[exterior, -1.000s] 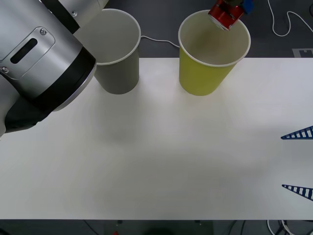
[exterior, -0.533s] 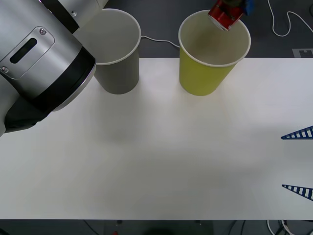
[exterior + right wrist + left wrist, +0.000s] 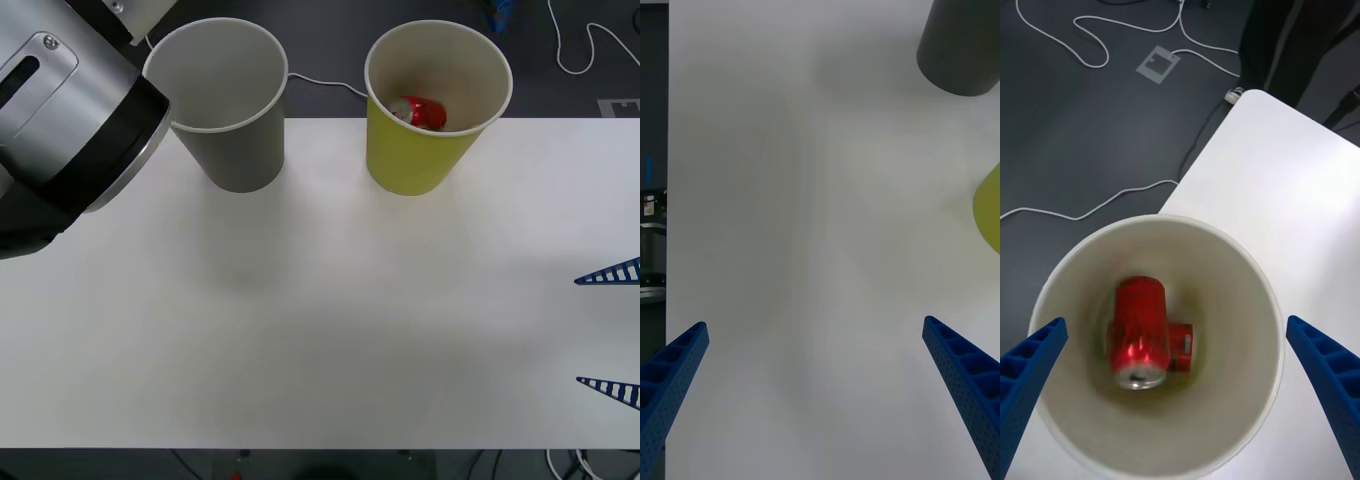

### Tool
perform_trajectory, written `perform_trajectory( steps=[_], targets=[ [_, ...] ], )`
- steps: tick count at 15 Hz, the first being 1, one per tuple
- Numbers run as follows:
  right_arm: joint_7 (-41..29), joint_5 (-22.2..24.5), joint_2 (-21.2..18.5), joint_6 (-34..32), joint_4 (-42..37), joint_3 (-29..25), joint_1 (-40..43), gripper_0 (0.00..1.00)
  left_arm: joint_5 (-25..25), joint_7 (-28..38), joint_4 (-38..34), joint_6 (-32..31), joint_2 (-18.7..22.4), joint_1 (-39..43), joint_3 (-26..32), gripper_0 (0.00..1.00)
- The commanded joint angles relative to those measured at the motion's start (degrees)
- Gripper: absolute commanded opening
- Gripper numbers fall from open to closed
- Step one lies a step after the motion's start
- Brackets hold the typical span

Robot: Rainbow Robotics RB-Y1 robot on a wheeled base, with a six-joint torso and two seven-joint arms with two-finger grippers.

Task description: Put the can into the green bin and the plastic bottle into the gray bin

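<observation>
White desk [image 3: 330, 330] bearing both bins | can [image 3: 1140, 334] lying inside green bin [image 3: 410, 160], 3 o'clock of gray bin [image 3: 240, 150] | left gripper [image 3: 1176, 390] hanging above it, fingers wide | right gripper [image 3: 610, 330] idling at 3 o'clock, fingers wide

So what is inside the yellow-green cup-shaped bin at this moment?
A small red metal can lies on its side at the bottom of the yellow-green paper-cup-shaped bin, with another red piece beside it, partly covered. The open left claw hangs above the bin.
</observation>
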Motion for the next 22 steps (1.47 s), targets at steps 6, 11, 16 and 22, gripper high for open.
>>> perform_trajectory(
  steps=[6, 11, 16, 22],
  targets=[
    [0.0, 0.0, 0.0, 0.0, 0.0, 0.0, 0.0, 1.0, 13.4, -7.1, -6.3, -7.5, 13.2, 4.6, 2.4, 1.0],
    [0.0, 0.0, 0.0, 0.0, 0.0, 0.0, 0.0, 1.0, 19.2, -11.3, -18.2, -15.0, 23.4, 12.8, 8.1, 1.0],
    [0.0, 0.0, 0.0, 0.0, 0.0, 0.0, 0.0, 1.0, 22.3, -12.4, -34.5, -22.1, 33.8, 21.5, 14.2, 1.0],
    [0.0, 0.0, 0.0, 0.0, 0.0, 0.0, 0.0, 1.0, 27.9, -19.6, -52.3, -22.1, 42.8, 40.6, 25.3, 1.0]
  ],
)
